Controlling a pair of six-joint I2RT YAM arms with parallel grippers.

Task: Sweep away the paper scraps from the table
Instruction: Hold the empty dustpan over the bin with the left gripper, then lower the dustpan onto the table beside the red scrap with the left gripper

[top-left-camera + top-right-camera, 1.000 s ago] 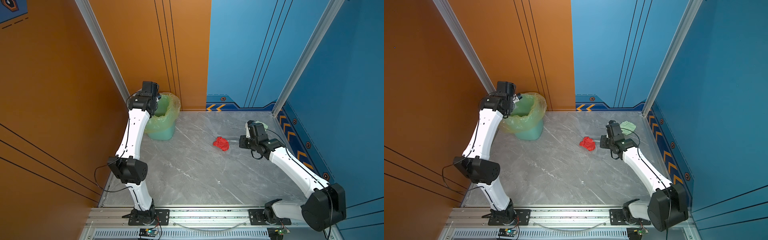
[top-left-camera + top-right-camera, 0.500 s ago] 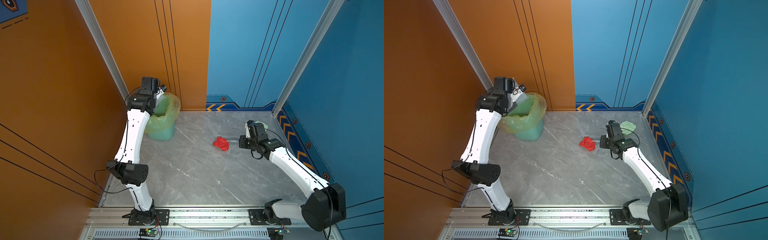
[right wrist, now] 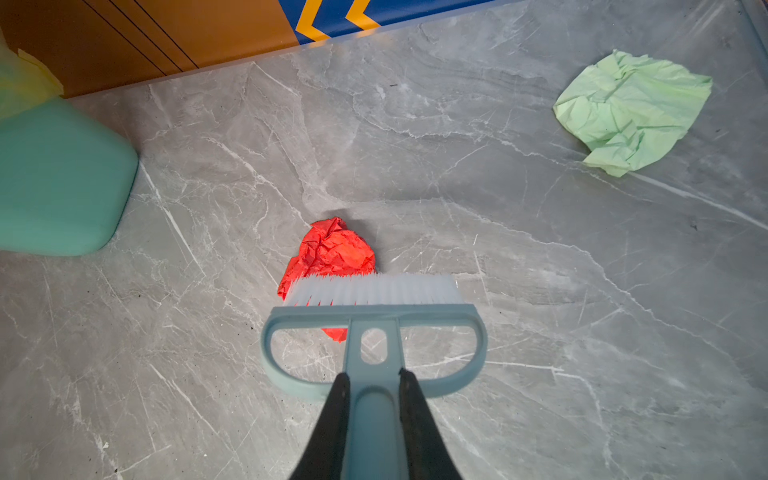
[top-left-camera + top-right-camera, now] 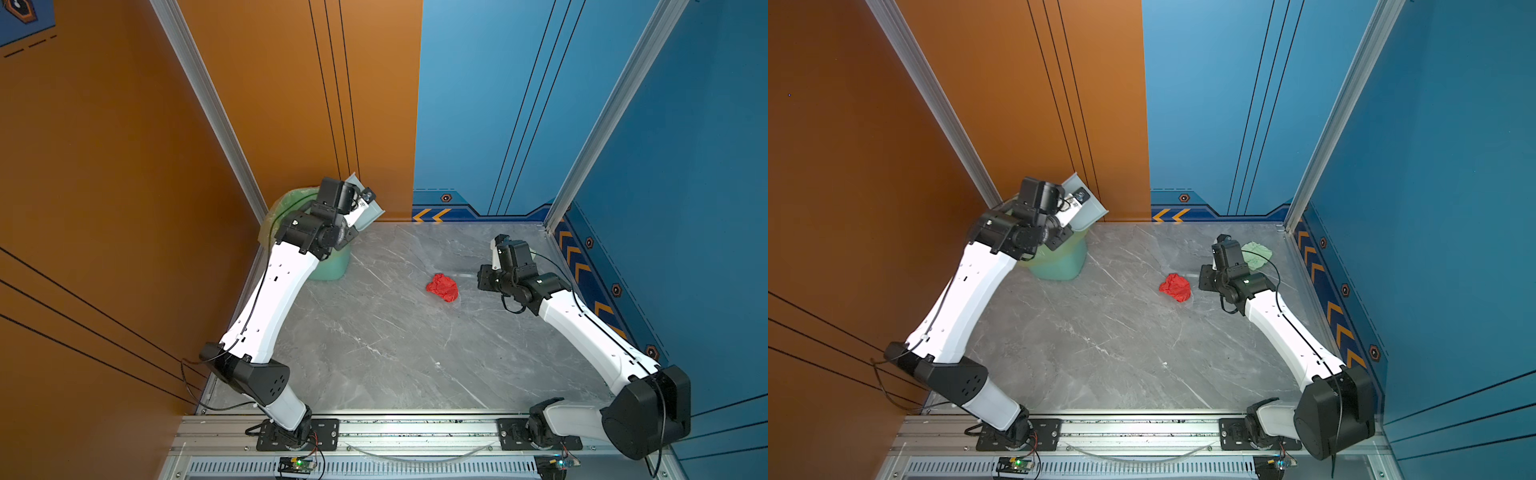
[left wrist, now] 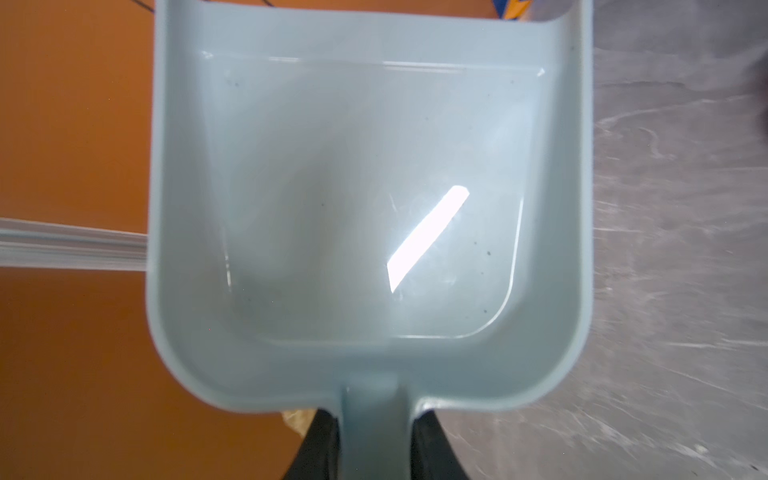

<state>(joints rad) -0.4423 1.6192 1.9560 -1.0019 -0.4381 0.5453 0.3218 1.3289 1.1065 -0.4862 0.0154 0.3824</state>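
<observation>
Over on the left, the left gripper (image 5: 374, 422) is clamped on the handle of the dustpan (image 5: 365, 187), held up empty beside the green bin (image 4: 1059, 262) (emptying looks done to me), so the next move calls for setting it flat on the table (image 4: 374, 353) ahead of the red scrap (image 3: 336, 249). Mid-table, that scrap sits below the raised bristles of the brush (image 3: 374, 328), its handle squeezed tight by the right gripper (image 3: 374, 382), while a green scrap (image 3: 631, 112) lies well apart near the far right corner. No brand, label or writing is readable anywhere.
</observation>
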